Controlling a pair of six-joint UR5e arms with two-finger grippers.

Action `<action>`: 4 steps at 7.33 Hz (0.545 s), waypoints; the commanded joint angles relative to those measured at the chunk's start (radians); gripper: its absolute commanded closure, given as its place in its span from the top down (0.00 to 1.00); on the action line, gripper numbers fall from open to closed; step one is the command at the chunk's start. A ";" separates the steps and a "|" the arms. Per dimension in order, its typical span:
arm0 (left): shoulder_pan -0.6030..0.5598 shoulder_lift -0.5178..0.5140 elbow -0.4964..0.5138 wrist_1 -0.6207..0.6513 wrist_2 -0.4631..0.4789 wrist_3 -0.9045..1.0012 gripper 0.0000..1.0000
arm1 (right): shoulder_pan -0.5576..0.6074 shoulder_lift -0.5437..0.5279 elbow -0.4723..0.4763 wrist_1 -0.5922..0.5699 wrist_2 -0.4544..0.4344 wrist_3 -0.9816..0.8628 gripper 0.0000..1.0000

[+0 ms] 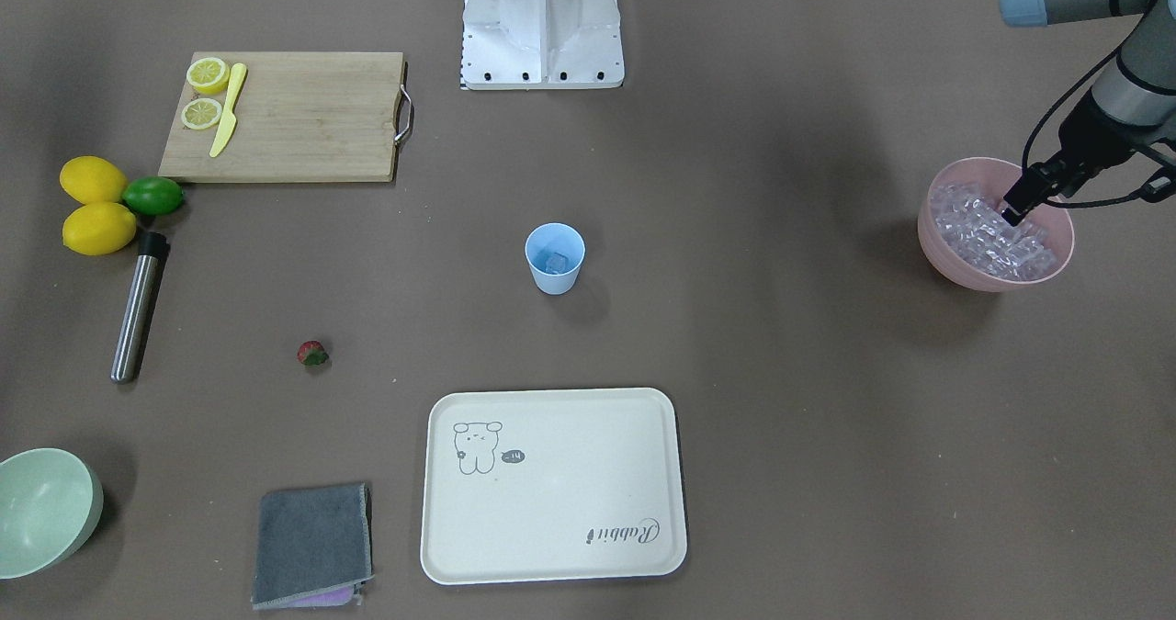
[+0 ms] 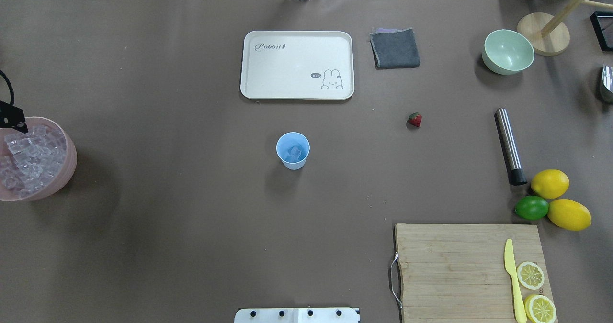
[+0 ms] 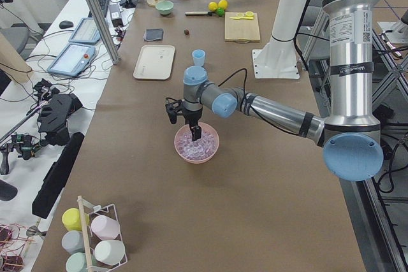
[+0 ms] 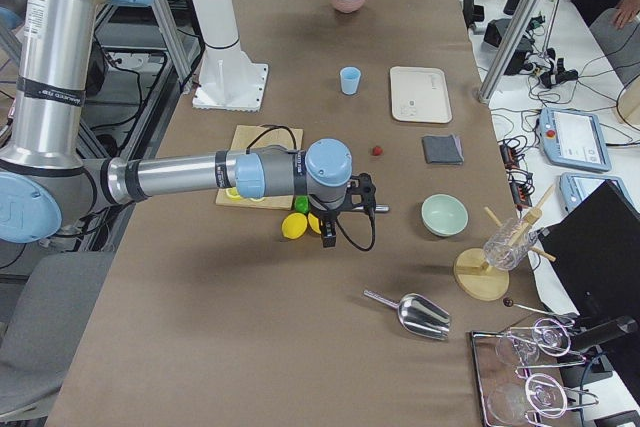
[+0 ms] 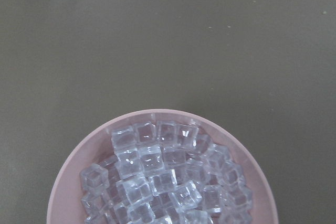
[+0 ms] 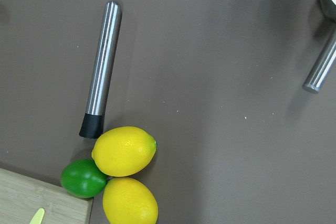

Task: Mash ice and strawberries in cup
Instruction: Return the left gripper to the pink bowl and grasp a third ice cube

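Robot's-left end of tabletop (image 1: 781, 372): left hand (image 1: 1013, 213) dips tips-down into pink bowl (image 1: 937, 253) heaped with ice (image 1: 978, 239); fingers spread wide, gripping no cube. Mid-tabletop, cup (image 1: 555, 276) stands upright with ice in its bottom; strawberry (image 1: 312, 354) lies loose, well apart from cup, between it and steel rod (image 1: 138, 308). The right hand (image 4: 328, 237) hangs over lemons (image 1: 93, 180) and lime (image 1: 153, 196); it is wide open.

The left hand (image 1: 1013, 214) hangs over ice (image 1: 983, 242) in the pink bowl (image 1: 937, 257).
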 commanded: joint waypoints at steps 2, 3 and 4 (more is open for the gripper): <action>0.028 0.004 0.071 -0.074 0.042 -0.096 0.97 | 0.000 0.004 0.001 0.002 0.000 0.000 1.00; 0.028 0.009 0.098 -0.104 0.042 -0.096 0.97 | 0.000 0.004 0.003 0.000 0.000 0.001 1.00; 0.028 0.007 0.116 -0.121 0.042 -0.096 0.97 | 0.000 0.004 0.001 0.000 0.000 0.000 1.00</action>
